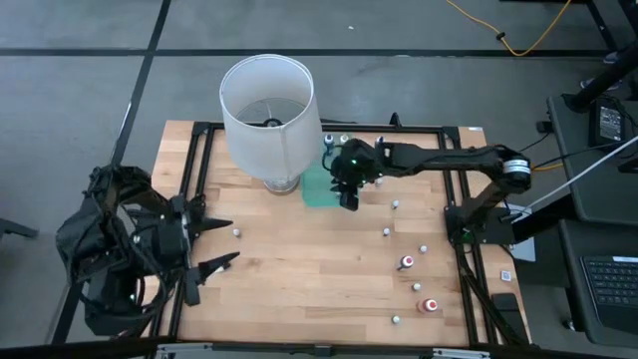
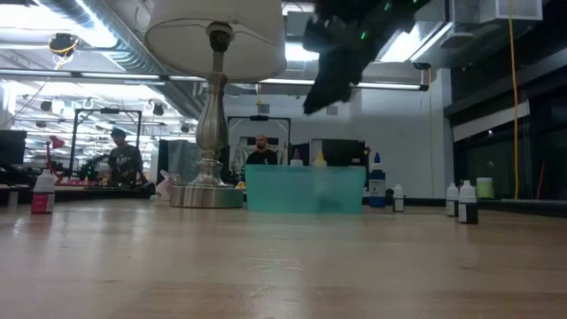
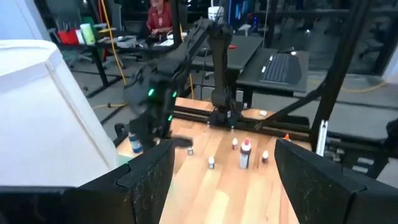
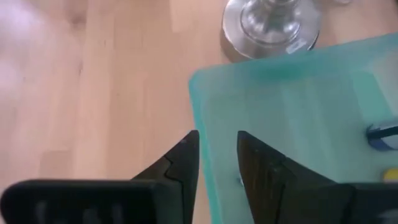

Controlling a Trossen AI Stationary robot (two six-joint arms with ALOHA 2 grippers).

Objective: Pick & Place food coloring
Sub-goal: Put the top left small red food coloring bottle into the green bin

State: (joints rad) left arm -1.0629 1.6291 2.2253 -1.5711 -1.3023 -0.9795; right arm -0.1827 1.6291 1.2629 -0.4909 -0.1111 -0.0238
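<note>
Several tiny white-capped food coloring bottles stand scattered on the right half of the wooden table, among them a red one (image 1: pixel 407 262) and another red one (image 1: pixel 430 305); one small bottle (image 1: pixel 236 231) stands near the left gripper. A few more bottles (image 1: pixel 334 140) stand at the green tray's far end. A blue bottle (image 4: pixel 382 134) lies in the tray (image 4: pixel 298 118). My right gripper (image 1: pixel 349 199) (image 4: pixel 217 140) hovers above the tray's near edge, its fingers a narrow gap apart with nothing seen between them. My left gripper (image 1: pixel 231 241) moves, open, at the table's left.
A lamp with a big white shade (image 1: pixel 267 110) and metal base (image 4: pixel 270 25) stands just left of the tray (image 1: pixel 317 187). A black frame rail (image 1: pixel 459 189) borders the table. People sit in the room beyond (image 2: pixel 260 152). Bare wood (image 1: pixel 299 269) lies in the table's middle.
</note>
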